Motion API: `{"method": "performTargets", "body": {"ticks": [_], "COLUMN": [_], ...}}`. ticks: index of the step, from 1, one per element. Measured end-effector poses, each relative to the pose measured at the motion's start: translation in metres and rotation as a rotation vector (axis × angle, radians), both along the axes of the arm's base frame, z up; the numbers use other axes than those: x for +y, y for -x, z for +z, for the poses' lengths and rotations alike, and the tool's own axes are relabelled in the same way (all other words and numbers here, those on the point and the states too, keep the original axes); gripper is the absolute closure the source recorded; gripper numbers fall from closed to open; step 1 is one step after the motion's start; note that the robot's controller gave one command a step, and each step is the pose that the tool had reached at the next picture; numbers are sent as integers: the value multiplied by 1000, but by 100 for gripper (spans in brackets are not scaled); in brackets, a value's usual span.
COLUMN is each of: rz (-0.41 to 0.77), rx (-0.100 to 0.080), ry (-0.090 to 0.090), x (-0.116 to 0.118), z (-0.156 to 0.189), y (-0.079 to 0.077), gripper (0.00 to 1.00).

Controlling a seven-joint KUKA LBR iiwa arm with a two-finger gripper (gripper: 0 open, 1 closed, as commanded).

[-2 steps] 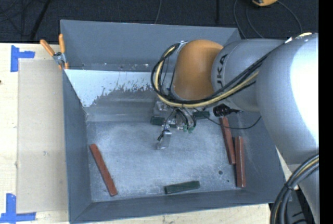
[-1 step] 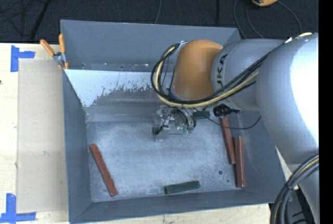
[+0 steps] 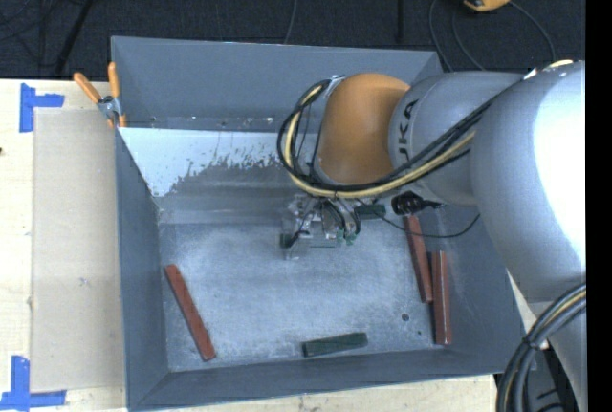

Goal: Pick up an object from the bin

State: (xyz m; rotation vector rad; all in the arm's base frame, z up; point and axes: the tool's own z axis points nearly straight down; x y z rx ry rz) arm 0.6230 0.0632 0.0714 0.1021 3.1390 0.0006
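My gripper (image 3: pixel 304 233) hangs low over the bin floor, a little behind its middle, under the orange-covered wrist. Its fingers point down at bare floor, and I see no object between them. A reddish-brown stick (image 3: pixel 188 312) lies slanted at the bin's front left. A short dark green bar (image 3: pixel 335 344) rests near the front wall. Two reddish-brown sticks (image 3: pixel 418 257) (image 3: pixel 441 298) lie side by side along the right wall, to the right of the gripper.
The arm comes in from the right and hides the bin's back right part. The sloping back wall rises close behind the gripper.
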Motion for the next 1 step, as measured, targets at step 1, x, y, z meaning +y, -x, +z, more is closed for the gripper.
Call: {"method": "performTargets", "body": {"ticks": [1], "rz": [-10], "rx": [-1], "ry": [0], "x": [-6], "z": [158], "y": [35], "gripper": [100]}}
